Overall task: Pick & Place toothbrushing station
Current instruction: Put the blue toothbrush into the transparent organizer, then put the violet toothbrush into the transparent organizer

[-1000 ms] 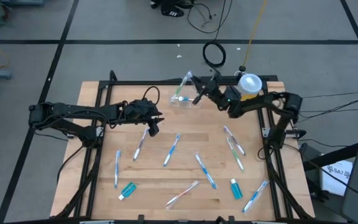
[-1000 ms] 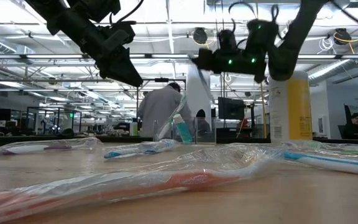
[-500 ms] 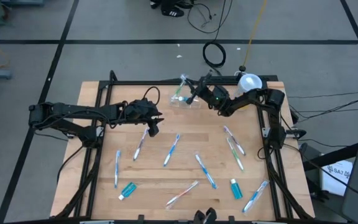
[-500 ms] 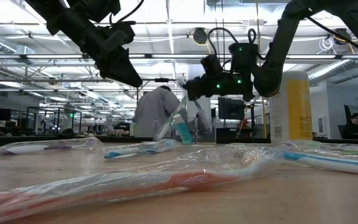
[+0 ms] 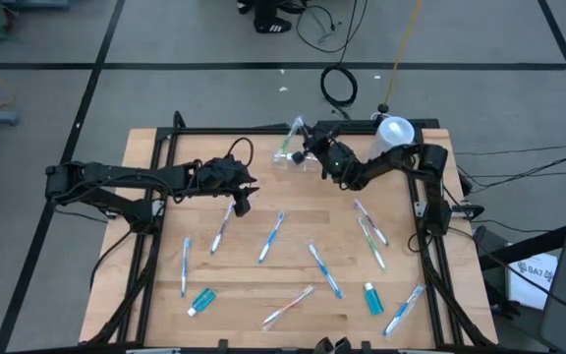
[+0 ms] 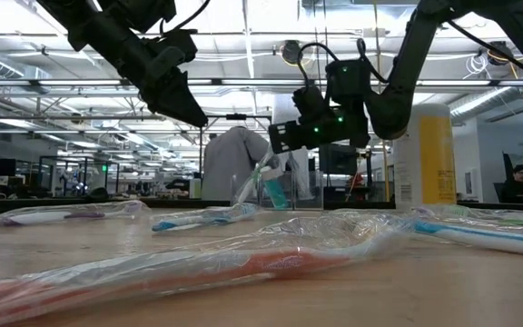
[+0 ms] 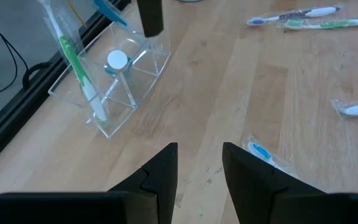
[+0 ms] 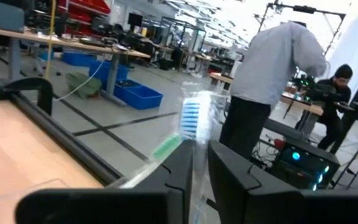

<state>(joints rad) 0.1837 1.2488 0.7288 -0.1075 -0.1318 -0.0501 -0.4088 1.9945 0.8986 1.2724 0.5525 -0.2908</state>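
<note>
The wooden tabletop [image 5: 293, 275] is carrying scattered wrapped toothbrushes, with the clear toothbrushing station [image 5: 293, 155] sitting near its far edge. The right gripper [image 5: 310, 146] is pinching a wrapped toothbrush [image 8: 188, 121] above the station. The left gripper [image 5: 243, 202], parted and empty, is hovering mid-table.

No readable text anywhere; a white label [image 5: 537, 267] sits right of the table (dark print on it, too small to make out).
</note>
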